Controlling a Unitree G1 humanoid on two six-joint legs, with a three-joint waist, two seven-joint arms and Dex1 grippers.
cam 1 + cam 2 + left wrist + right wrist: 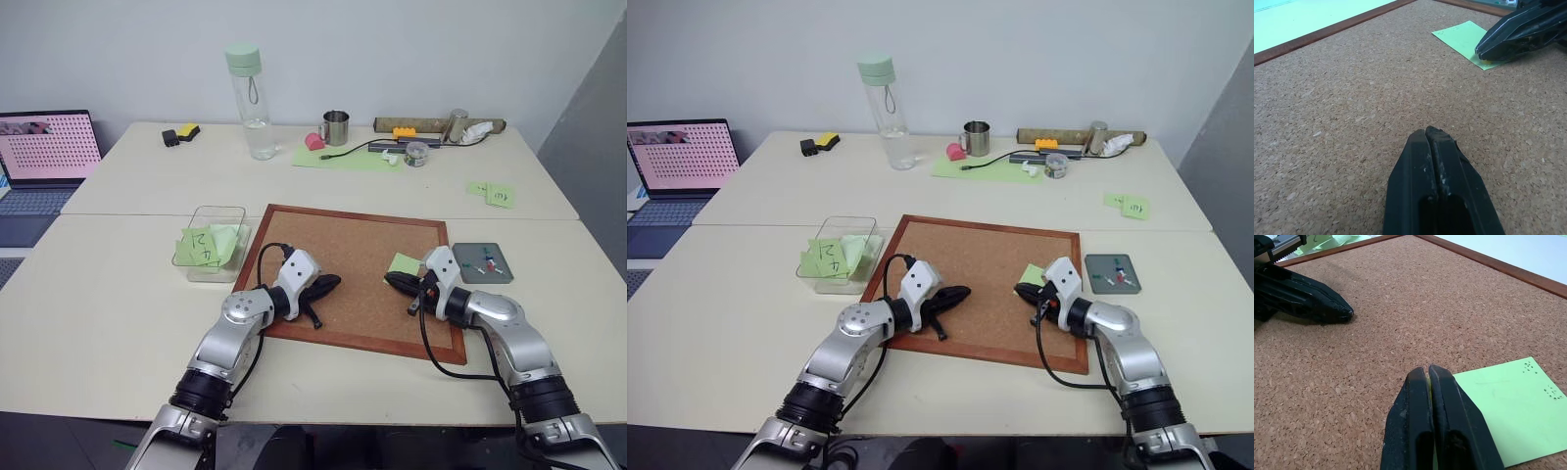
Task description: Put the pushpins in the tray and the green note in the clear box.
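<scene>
The green note (404, 262) lies flat on the corkboard (343, 240) near its right edge, with small pin holes in it. My right gripper (390, 279) is shut above the note's near corner, and a sliver of green shows between the fingertips (1422, 377). My left gripper (336, 282) is shut and empty above the cork, a hand's width to the left. Red and green pushpins (487, 262) lie in the dark grey tray (465, 274), just right of the board. The clear box (220, 210) stands left of the board and holds green notes with handwriting.
On the far table stand a tall clear bottle (251, 98) and a metal mug (336, 127), among cables and small items. Two marked green notes (493, 193) lie at its right. A laptop (44, 157) sits at the far left.
</scene>
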